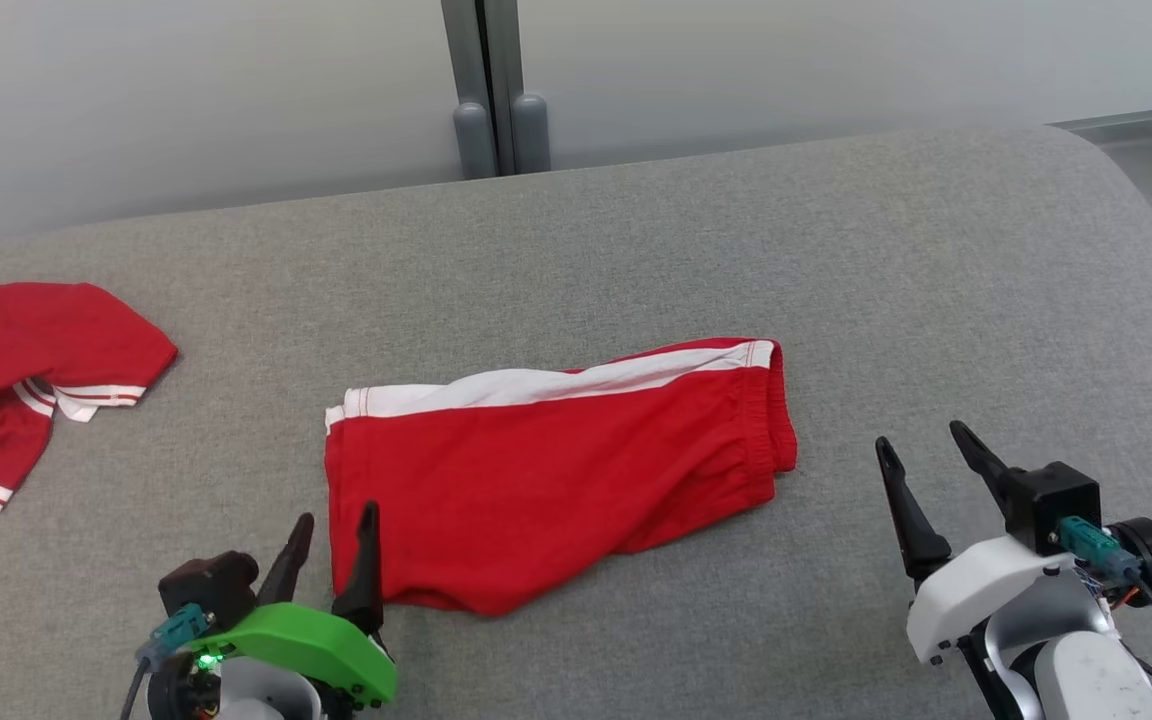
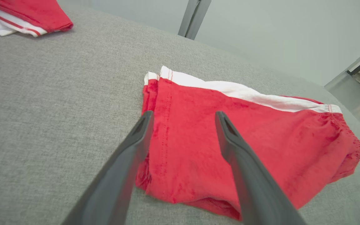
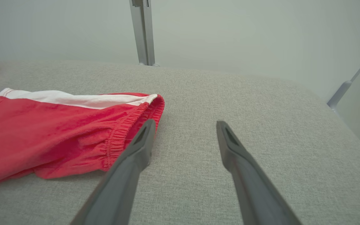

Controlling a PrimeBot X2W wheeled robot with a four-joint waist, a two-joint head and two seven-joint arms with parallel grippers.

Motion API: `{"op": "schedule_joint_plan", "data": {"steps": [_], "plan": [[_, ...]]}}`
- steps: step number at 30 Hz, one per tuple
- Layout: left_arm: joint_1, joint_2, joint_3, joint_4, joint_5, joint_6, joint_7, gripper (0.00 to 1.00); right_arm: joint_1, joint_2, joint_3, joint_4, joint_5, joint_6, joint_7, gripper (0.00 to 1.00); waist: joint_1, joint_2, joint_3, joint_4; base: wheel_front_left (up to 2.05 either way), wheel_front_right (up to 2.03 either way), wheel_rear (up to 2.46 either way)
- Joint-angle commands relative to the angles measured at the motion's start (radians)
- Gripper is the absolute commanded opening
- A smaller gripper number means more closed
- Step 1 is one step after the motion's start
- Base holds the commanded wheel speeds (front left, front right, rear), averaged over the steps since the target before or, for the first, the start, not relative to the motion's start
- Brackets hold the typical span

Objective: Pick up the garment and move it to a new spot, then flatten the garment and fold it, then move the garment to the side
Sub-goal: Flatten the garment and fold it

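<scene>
The folded red shorts (image 1: 556,460) lie mid-way across the grey padded surface (image 1: 636,250), white side stripe along the far edge, elastic waistband toward the robot's right, leg hems toward its left. The underlying layers are hidden by the fold. The left gripper (image 1: 336,512) sits at the hem end with its fingers spread and nothing between them; whether a fingertip touches the cloth cannot be told. The right gripper (image 1: 918,434) stands just beside the waistband, fingers also spread and empty, over bare fabric. A second red garment (image 1: 6,370) with white trim lies well apart on the far left, cut off by the picture's edge
</scene>
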Motion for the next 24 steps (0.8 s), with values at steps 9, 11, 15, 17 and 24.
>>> {"op": "schedule_joint_plan", "data": {"steps": [9, 11, 15, 17, 24], "plan": [[0.066, -0.007, 0.132, -0.146, 0.137, 0.023, -0.016, 1.00, -0.088, -0.003, 0.046, 0.043, 0.024, -0.001, 0.091, 1.00, 0.0000, -0.0001, 0.002, 0.029, 0.00, 0.00, 0.00], [0.079, -0.020, 0.162, -0.170, 0.162, 0.020, -0.016, 1.00, -0.116, -0.003, 0.057, 0.064, 0.019, -0.001, 0.119, 1.00, 0.0000, -0.0001, 0.004, 0.045, 0.00, 0.00, 0.00], [0.110, -0.045, 0.193, -0.185, 0.205, 0.006, -0.017, 1.00, -0.172, -0.003, 0.078, 0.125, 0.013, -0.001, 0.166, 1.00, 0.0000, -0.0001, 0.010, 0.081, 0.00, 0.00, 0.00], [0.121, -0.056, 0.201, -0.186, 0.225, -0.001, -0.017, 1.00, -0.196, -0.004, 0.080, 0.163, 0.009, -0.001, 0.182, 1.00, 0.0000, -0.0001, 0.013, 0.100, 0.00, 0.00, 0.00], [0.152, -0.094, 0.249, -0.181, 0.262, -0.026, -0.016, 1.00, -0.226, -0.003, 0.039, 0.335, -0.006, -0.001, 0.211, 1.00, 0.0000, -0.0001, 0.016, 0.165, 0.00, 0.00, 0.00]]}}
